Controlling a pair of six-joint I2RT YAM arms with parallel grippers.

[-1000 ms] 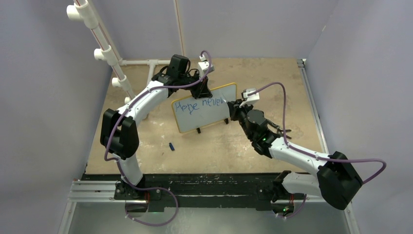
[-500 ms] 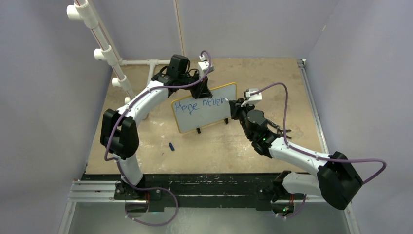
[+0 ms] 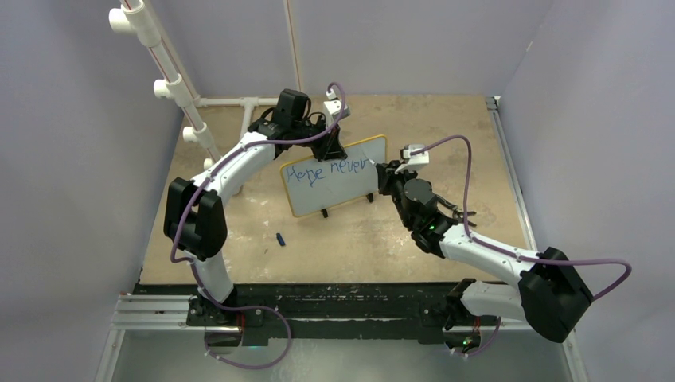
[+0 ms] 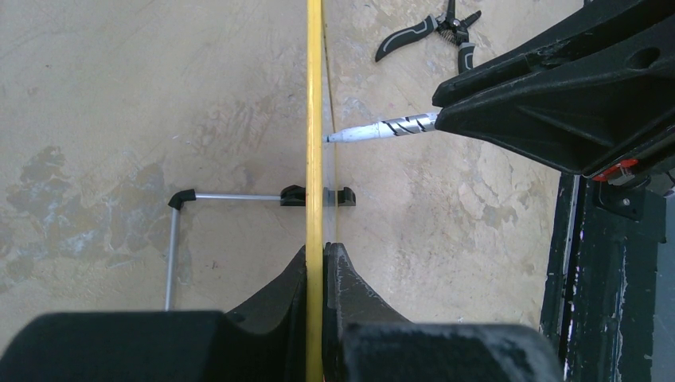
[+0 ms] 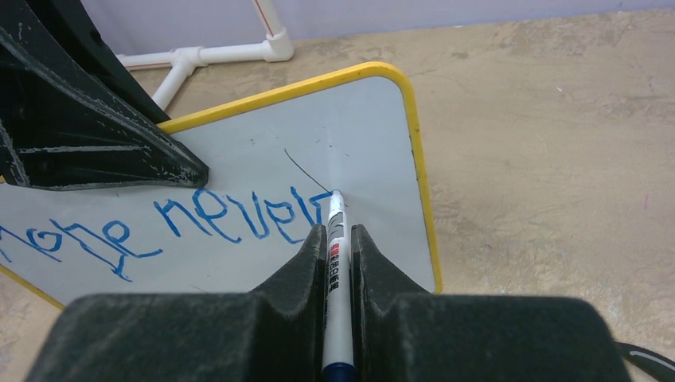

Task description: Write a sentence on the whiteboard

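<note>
The whiteboard (image 3: pixel 334 191), white with a yellow frame, stands on two black feet mid-table. Blue marker words "Hope never" (image 5: pixel 199 219) run along its upper part. My left gripper (image 3: pixel 329 148) is shut on the board's top edge; the left wrist view shows the yellow frame (image 4: pixel 315 119) edge-on between the fingers (image 4: pixel 350 278). My right gripper (image 5: pixel 340 239) is shut on a white marker (image 5: pixel 335 270) with a blue end. Its tip (image 5: pixel 335 193) touches the board just past the last "r". In the left wrist view the marker (image 4: pixel 382 128) meets the board from the right.
A small blue cap (image 3: pixel 280 238) lies on the table in front of the board. Black-handled pliers (image 4: pixel 430 30) lie on the table to the board's right. White PVC pipes (image 3: pixel 171 76) stand at the back left. The board's wire stand (image 4: pixel 179 231) extends behind it.
The right gripper and marker have crept slightly right along the board's first line, finishing the "r" of "never". The left arm and board have not moved.
</note>
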